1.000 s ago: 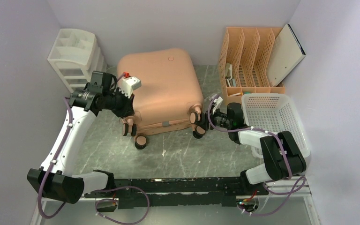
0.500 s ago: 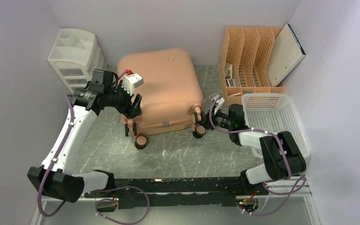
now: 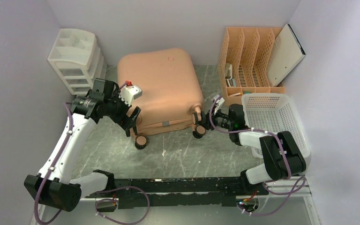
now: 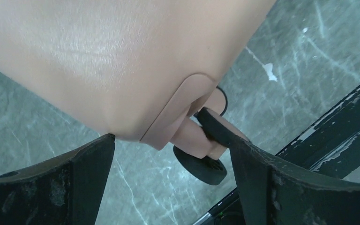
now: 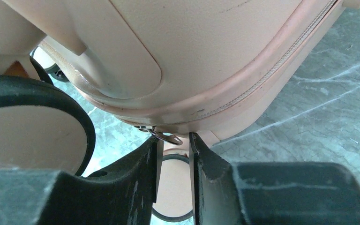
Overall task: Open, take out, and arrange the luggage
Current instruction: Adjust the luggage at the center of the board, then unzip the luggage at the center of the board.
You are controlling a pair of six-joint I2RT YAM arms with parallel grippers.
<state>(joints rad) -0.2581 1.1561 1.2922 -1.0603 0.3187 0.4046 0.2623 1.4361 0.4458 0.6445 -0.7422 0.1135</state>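
Observation:
The salmon-pink luggage [image 3: 161, 86] lies flat and zipped in the middle of the table, wheels toward me. My left gripper [image 3: 132, 123] is at its front left corner, open wide. In the left wrist view the left gripper [image 4: 154, 125] straddles that corner. One finger's tip is by a black wheel [image 4: 201, 166], and nothing is held. My right gripper [image 3: 205, 121] is at the front right corner, among the wheels. Seen from the right wrist, the right gripper [image 5: 173, 138] has a narrow gap, with the metal zipper pull ring [image 5: 168, 137] lying at its fingertips, not clamped.
A white drawer unit [image 3: 77, 58] stands at the back left. An orange slotted file rack [image 3: 246, 58] with a flat board [image 3: 286, 54] leaning on it is at the back right. A white mesh basket [image 3: 274, 117] sits beside my right arm. A black rail [image 3: 178, 185] runs along the near edge.
My left gripper has opened wide and slid toward me along the luggage's left front corner. My right gripper has stayed at the front right corner and narrowed its jaws.

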